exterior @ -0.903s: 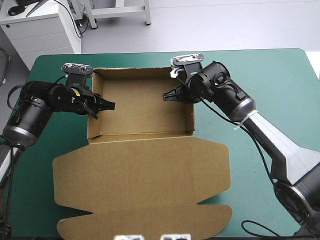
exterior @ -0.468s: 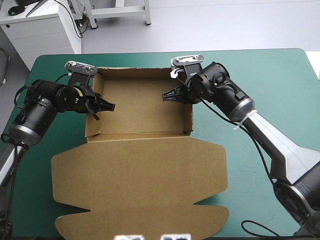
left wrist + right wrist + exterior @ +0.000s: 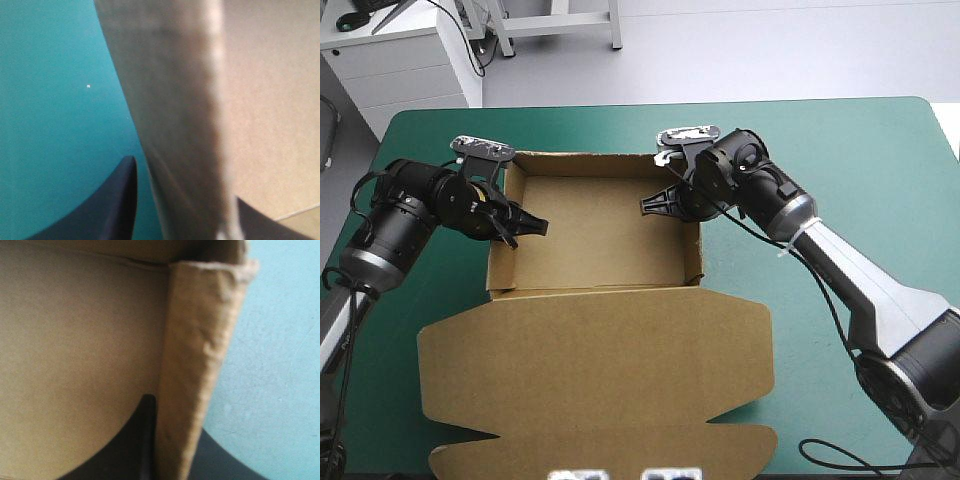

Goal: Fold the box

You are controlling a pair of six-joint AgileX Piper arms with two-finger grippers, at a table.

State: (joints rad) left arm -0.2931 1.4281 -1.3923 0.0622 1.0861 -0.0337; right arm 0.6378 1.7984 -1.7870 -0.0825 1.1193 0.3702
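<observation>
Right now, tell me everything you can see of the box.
The box is plain brown corrugated board. It forms an open tray toward the table's far edge, walls raised, with its lid lying flat toward the robot and ending in a scalloped front flap. It rests on the teal-green cover. The left claw pinches the left wall and the right claw the right wall, one finger on each side.
</observation>
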